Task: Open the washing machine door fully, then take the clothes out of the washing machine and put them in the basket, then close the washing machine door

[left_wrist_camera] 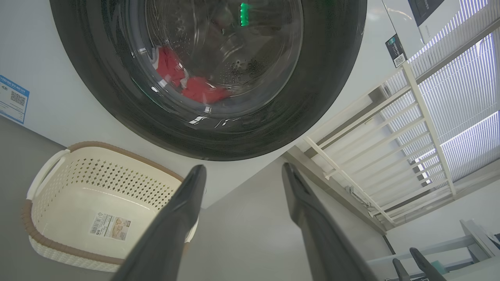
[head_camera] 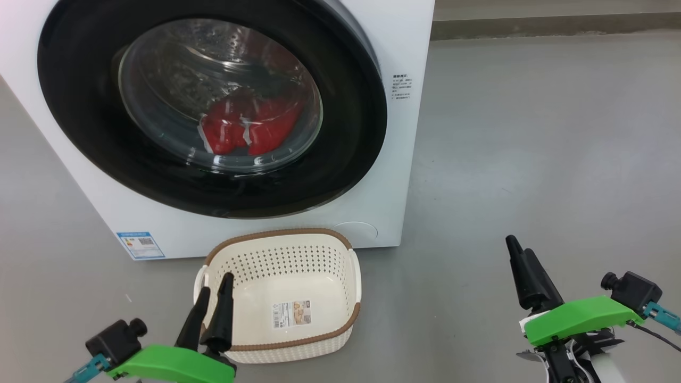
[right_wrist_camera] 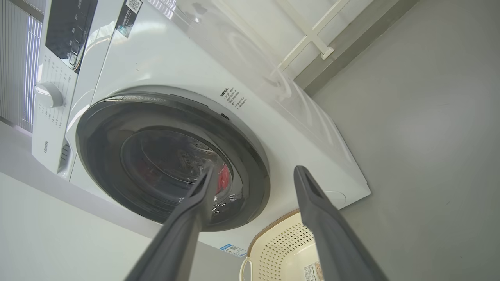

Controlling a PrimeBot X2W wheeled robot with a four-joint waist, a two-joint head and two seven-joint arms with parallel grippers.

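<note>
Right now your left claw (head_camera: 216, 283) hangs low in front of the washing machine (head_camera: 383, 213), towards its left side, with its two dark fingers (head_camera: 223, 306) spread apart and nothing between them. From the head view you cannot tell whether the tips touch the basket (head_camera: 282, 233) behind them. A blue sticker (head_camera: 141, 244) sits at the lower left corner of the washing machine's front. The basket stands on the grey floor (head_camera: 532, 133) just in front of the washing machine, below the door (head_camera: 80, 80), with a paper label (head_camera: 291, 314) on its bottom. That door, round with a black ring, lies closed against the washing machine's front, and through its glass you see the red clothes (head_camera: 250, 127) lying low in the drum (head_camera: 175, 80). Your right claw (head_camera: 518, 246) is out past the right side of the washing machine, well apart from it, above the floor, its fingers likewise spread and gripping nothing
</note>
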